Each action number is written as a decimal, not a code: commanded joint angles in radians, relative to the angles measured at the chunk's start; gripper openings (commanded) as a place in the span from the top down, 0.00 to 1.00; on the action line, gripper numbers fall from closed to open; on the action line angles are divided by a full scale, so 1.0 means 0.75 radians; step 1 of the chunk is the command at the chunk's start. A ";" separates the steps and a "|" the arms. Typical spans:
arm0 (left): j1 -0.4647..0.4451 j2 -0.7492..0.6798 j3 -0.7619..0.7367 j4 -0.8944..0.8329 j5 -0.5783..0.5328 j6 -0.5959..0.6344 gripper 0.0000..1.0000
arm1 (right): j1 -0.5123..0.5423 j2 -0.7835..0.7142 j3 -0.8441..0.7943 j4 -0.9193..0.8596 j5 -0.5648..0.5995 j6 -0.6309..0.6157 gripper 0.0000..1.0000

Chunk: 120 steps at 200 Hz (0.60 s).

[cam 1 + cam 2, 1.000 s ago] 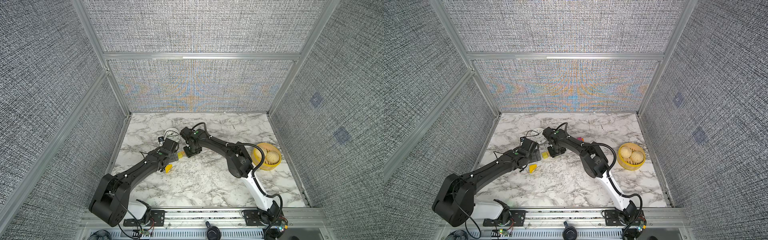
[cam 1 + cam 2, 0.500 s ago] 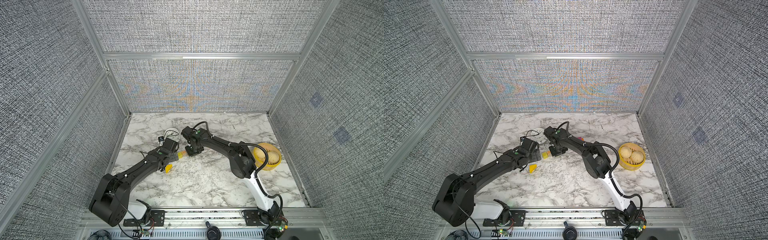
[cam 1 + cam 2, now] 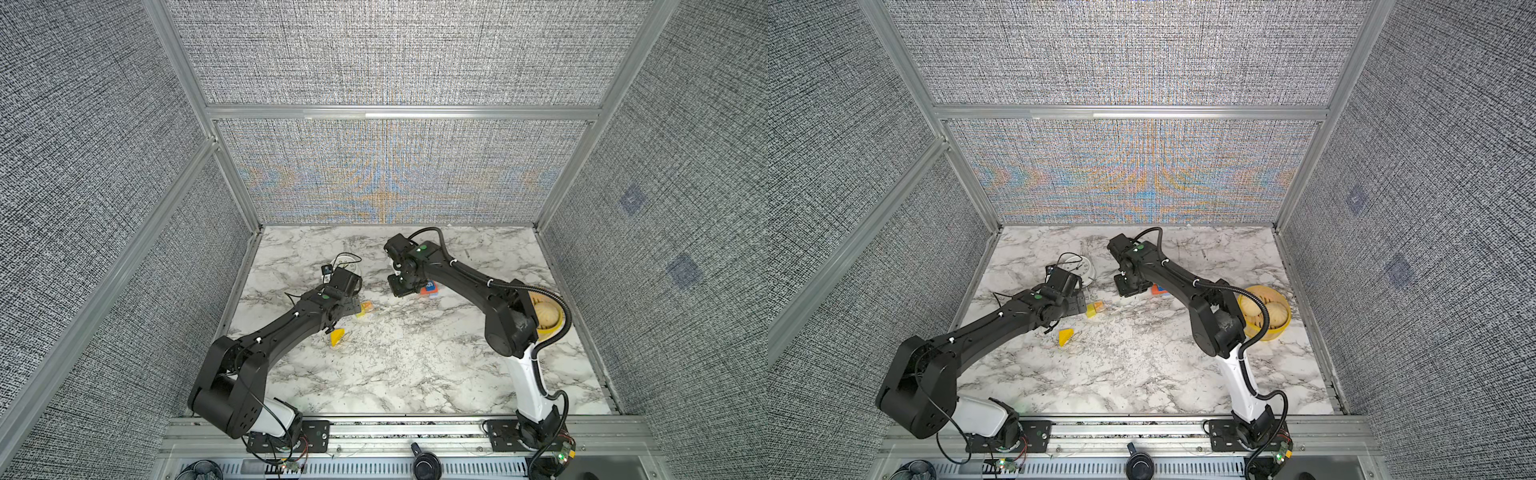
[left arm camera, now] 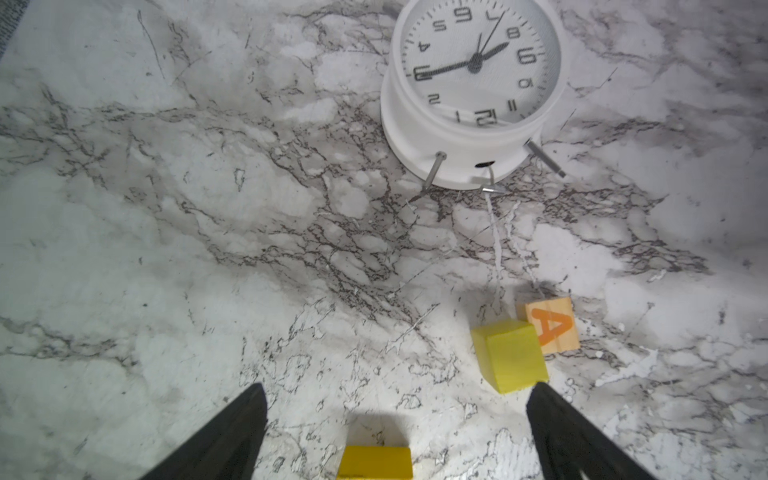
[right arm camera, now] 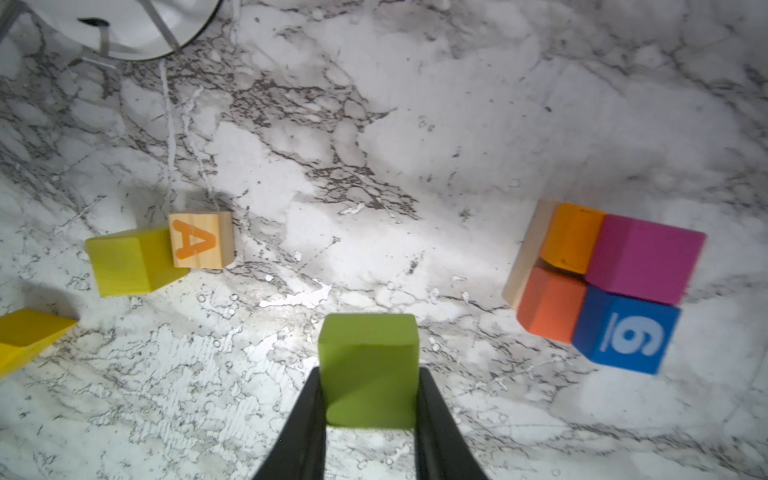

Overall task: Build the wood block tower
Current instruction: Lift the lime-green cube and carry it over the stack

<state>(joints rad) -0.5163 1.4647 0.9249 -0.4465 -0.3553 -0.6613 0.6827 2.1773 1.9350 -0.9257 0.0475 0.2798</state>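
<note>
My right gripper [image 5: 368, 376] is shut on a green block [image 5: 368, 361], held above the marble; both top views hide the block under the gripper [image 3: 401, 289]. The tower [image 5: 602, 282] is a low cluster of orange, magenta and blue "9" blocks on a tan slab, just right of that gripper [image 3: 1128, 289] in both top views [image 3: 428, 286]. My left gripper [image 4: 395, 415] stands open over a yellow wedge [image 4: 374, 461]. A yellow cube [image 4: 509, 355] touches a tan "A" block [image 4: 550, 324] beside one finger.
A white round clock [image 4: 469, 91] lies on the marble behind the left gripper [image 3: 351, 309]. A yellow bowl [image 3: 555, 328] with tan pieces sits at the right, partly behind the right arm. The wedge [image 3: 338, 336] lies near the left forearm.
The right gripper closed on the green block and moved right and slightly back, from beside the yellow cube toward the tower. The left arm has moved slightly.
</note>
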 commanded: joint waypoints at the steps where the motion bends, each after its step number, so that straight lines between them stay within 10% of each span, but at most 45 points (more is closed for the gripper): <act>1: 0.001 0.022 0.034 -0.023 0.017 0.024 0.01 | -0.032 -0.030 -0.025 0.001 0.016 -0.014 0.75; 120: 0.000 0.172 0.170 -0.004 0.063 0.052 0.01 | -0.216 -0.018 -0.014 -0.006 0.016 -0.016 0.75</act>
<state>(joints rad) -0.5163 1.5826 1.0363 -0.4461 -0.3149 -0.6334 0.5308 2.1487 1.8996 -0.9108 0.0483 0.2733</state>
